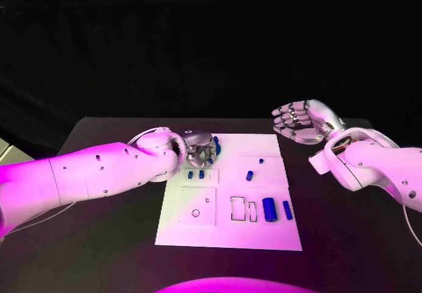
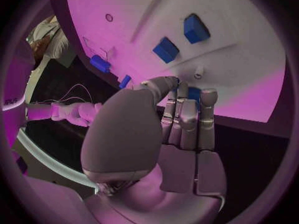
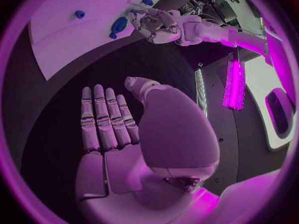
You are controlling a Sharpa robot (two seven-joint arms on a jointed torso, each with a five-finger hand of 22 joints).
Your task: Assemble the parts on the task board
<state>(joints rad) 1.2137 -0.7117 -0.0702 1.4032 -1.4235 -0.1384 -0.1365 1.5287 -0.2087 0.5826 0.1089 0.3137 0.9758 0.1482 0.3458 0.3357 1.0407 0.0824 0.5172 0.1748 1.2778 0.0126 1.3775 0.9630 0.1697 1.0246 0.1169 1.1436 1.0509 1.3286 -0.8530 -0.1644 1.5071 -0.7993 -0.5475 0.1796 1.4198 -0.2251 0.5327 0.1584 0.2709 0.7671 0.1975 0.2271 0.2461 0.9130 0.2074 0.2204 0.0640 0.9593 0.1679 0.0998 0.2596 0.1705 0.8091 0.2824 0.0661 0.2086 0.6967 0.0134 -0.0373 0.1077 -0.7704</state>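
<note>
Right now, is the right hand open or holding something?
Open: the right hand holds nothing, its fingers extended side by side, off the white board.

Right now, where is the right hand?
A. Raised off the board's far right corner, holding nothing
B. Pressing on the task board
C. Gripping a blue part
A: the right hand sits beyond the task board's right edge over the dark table, fingers empty.

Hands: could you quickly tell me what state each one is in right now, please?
Left hand: over the task board, fingers at a blue part; grip cannot be told.
Right hand: open, holding nothing.
</note>
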